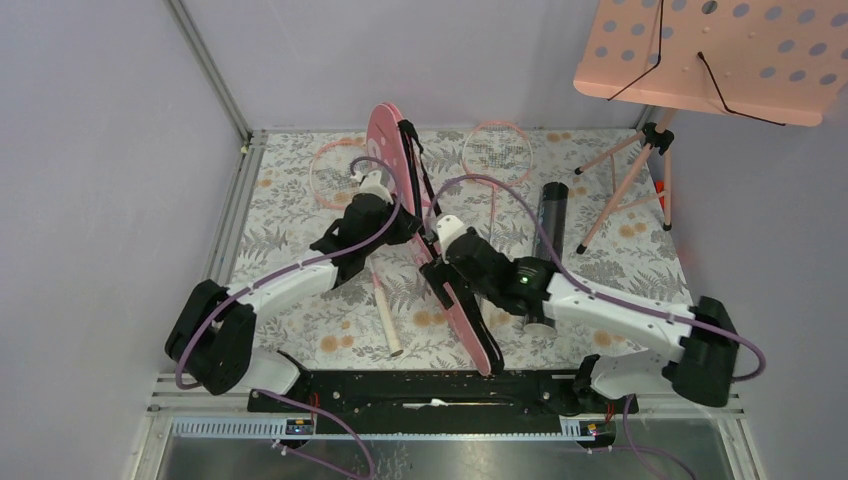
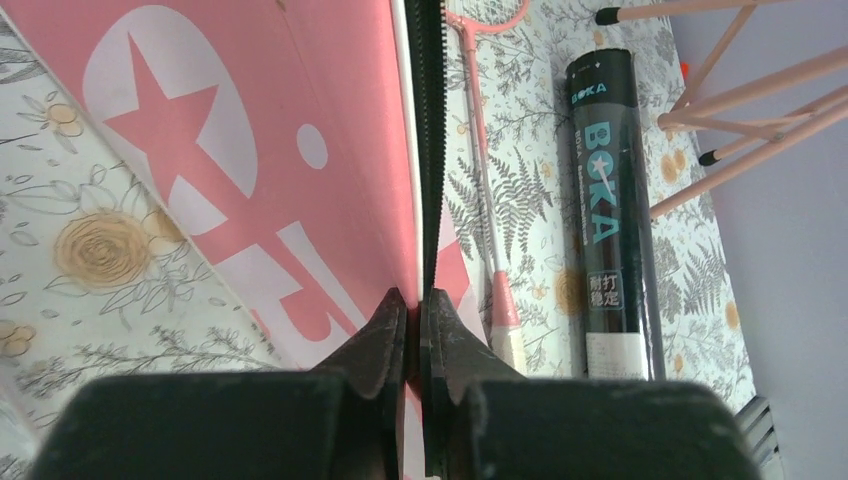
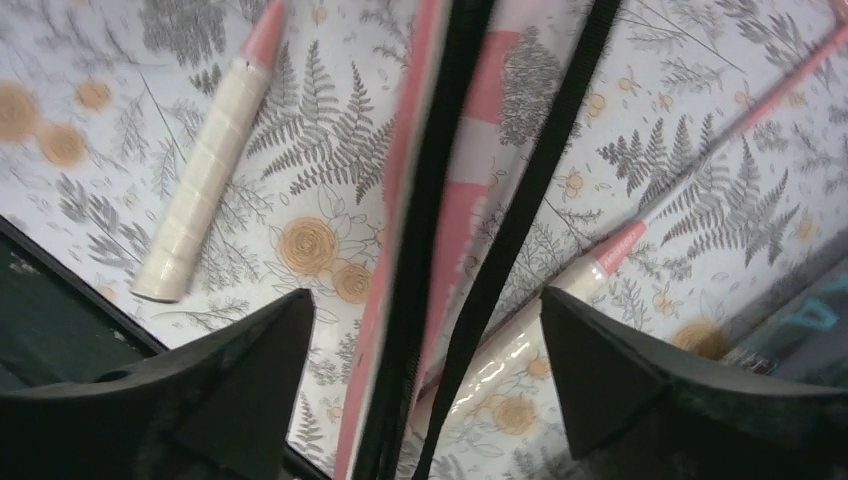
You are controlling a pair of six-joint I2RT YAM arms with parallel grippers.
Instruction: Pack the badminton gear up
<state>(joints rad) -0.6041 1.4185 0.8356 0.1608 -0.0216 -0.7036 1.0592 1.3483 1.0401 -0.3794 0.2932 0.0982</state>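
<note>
Holding the pink cover (image 2: pixel 250 150) on edge.
Left fingers (image 2: pixel 392 328) clamped on its rim; right fingers (image 3: pixel 275 335) apart, straddling cover and strap (image 3: pixel 530 190).

Floral table (image 1: pixel 300 330) carries one pink racket (image 1: pixel 386 318) on the left, a second racket (image 1: pixel 497 152) mid-table, black tube (image 1: pixel 550 215) just beside it, tripod legs (image 1: pixel 615 201) far right.

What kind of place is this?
Probably a robot test booth, not a sports hall: plain lilac walls box in one flowery-clothed table, and two robot arms are bolted to a black rail at its near edge.
</note>
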